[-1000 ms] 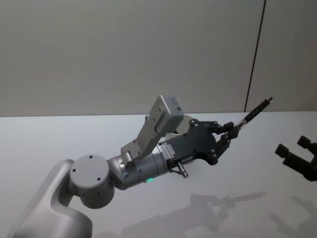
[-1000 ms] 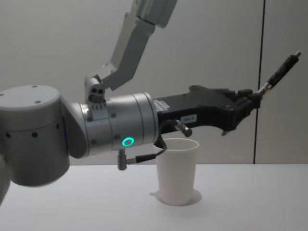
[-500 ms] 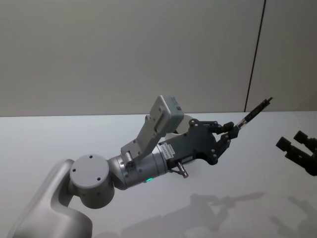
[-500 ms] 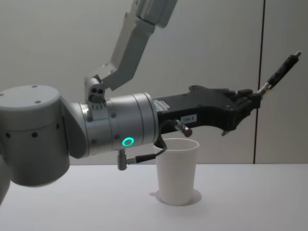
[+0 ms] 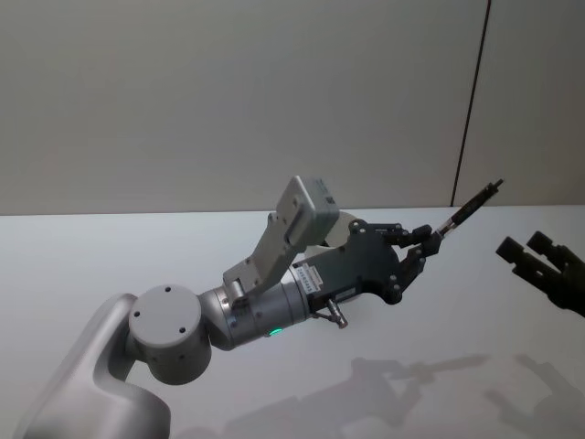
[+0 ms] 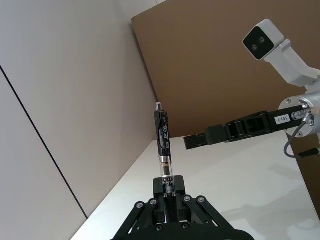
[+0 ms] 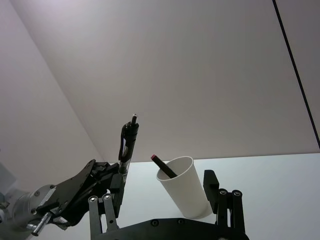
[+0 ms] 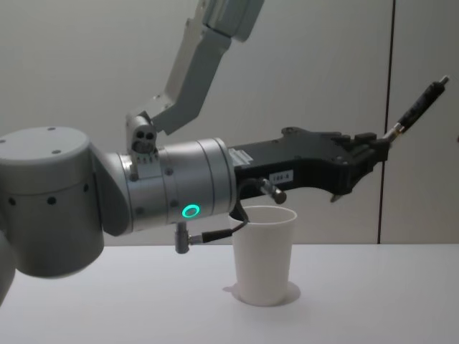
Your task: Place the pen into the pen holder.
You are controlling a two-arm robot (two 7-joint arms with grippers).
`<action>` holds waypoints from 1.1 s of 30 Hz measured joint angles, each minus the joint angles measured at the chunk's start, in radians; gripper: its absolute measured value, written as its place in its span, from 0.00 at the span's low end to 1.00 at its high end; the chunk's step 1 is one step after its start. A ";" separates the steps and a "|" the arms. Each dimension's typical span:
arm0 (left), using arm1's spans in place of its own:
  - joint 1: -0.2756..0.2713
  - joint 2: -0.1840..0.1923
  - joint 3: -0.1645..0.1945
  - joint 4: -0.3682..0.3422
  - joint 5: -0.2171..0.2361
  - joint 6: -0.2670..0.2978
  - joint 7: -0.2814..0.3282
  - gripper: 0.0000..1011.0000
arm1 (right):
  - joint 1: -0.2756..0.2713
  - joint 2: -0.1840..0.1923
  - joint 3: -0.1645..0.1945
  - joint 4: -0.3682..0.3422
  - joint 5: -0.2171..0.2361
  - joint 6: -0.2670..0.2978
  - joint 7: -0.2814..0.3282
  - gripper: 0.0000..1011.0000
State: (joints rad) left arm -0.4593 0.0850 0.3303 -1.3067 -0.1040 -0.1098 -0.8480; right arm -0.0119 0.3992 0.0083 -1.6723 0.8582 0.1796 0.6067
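Note:
My left gripper point(image 5: 428, 238) is raised above the table and shut on the lower end of a dark pen point(image 5: 473, 205), which slants up and to the right. In the chest view the pen point(image 8: 419, 107) sticks out of the left gripper point(image 8: 380, 147), well above and to the right of the white paper cup pen holder point(image 8: 264, 254). My right gripper point(image 5: 524, 245) hangs open to the right of the pen, apart from it. In the left wrist view the right gripper point(image 6: 200, 141) lies level with the pen point(image 6: 163, 145).
A dark stick with a red end point(image 7: 161, 166) leans inside the pen holder point(image 7: 186, 187). The white table point(image 5: 110, 256) runs back to a plain wall. The left arm hangs in front of the cup.
My right gripper has risen and moved left, closer to the pen. The left arm and the pen have stayed still.

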 joint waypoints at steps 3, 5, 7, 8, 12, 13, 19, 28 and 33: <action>0.000 0.000 0.000 0.000 0.000 0.000 0.000 0.13 | 0.010 -0.007 -0.009 0.001 0.004 0.008 -0.015 0.99; 0.000 0.000 0.000 0.000 0.000 0.000 0.000 0.13 | 0.016 -0.012 -0.014 0.002 0.006 0.013 -0.025 0.99; 0.000 0.000 0.000 0.000 0.000 0.000 0.000 0.13 | 0.021 -0.015 -0.019 0.003 0.007 0.017 -0.031 0.99; 0.000 0.000 0.000 0.000 0.000 0.000 0.000 0.13 | 0.026 -0.018 -0.022 0.004 0.008 0.020 -0.035 0.99; 0.000 0.000 0.000 0.000 0.000 0.000 0.000 0.13 | 0.037 -0.023 -0.033 0.007 0.009 0.030 -0.042 0.99; 0.000 0.000 0.000 0.000 0.000 0.000 0.000 0.13 | 0.039 -0.024 -0.035 0.008 0.009 0.032 -0.042 0.99; 0.000 0.000 0.000 0.000 0.000 0.000 0.000 0.13 | 0.055 -0.031 -0.050 0.013 0.006 0.049 -0.043 0.99; 0.000 0.000 0.000 0.000 0.000 0.000 0.000 0.13 | 0.072 -0.036 -0.067 0.021 0.007 0.064 -0.035 0.99; 0.000 0.000 0.000 0.000 0.000 0.000 0.000 0.13 | 0.078 -0.037 -0.074 0.024 0.013 0.067 -0.032 0.99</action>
State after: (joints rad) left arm -0.4593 0.0850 0.3303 -1.3067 -0.1040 -0.1099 -0.8480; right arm 0.0659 0.3619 -0.0654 -1.6485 0.8710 0.2462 0.5748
